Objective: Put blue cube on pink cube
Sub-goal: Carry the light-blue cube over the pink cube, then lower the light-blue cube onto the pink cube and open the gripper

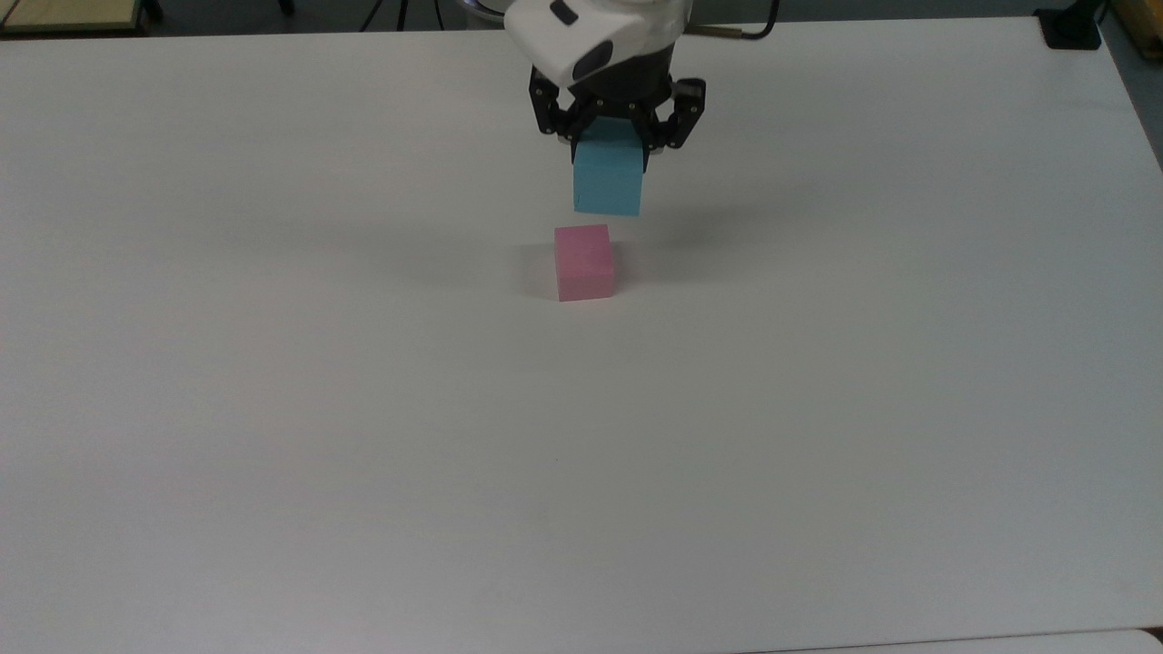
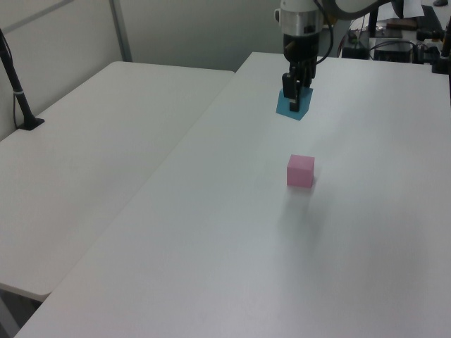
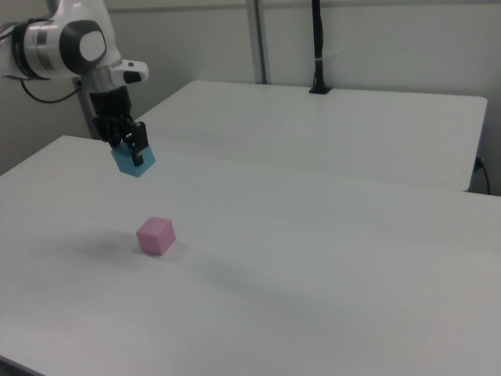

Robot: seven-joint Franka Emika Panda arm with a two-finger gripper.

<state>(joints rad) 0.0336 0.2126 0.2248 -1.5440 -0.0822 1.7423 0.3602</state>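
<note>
While the gripper [image 1: 610,145] clamps the blue cube [image 1: 607,185] aloft, short of the pink cube [image 1: 583,262] on the table [image 1: 273,409], centre it squarely overhead before lowering, judging alignment carefully.

blue cube [image 1: 607,182]: top hidden by pincer [image 1: 611,145] | arm [image 1: 595,36]: cut off at top view's upper edge | fingertips perhaps buried behind cube

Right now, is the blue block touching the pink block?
Apart. In the left view, the blue cube hangs in the gripper well above the pink cube, with bare table showing between them. The right view shows the same gap.
</note>
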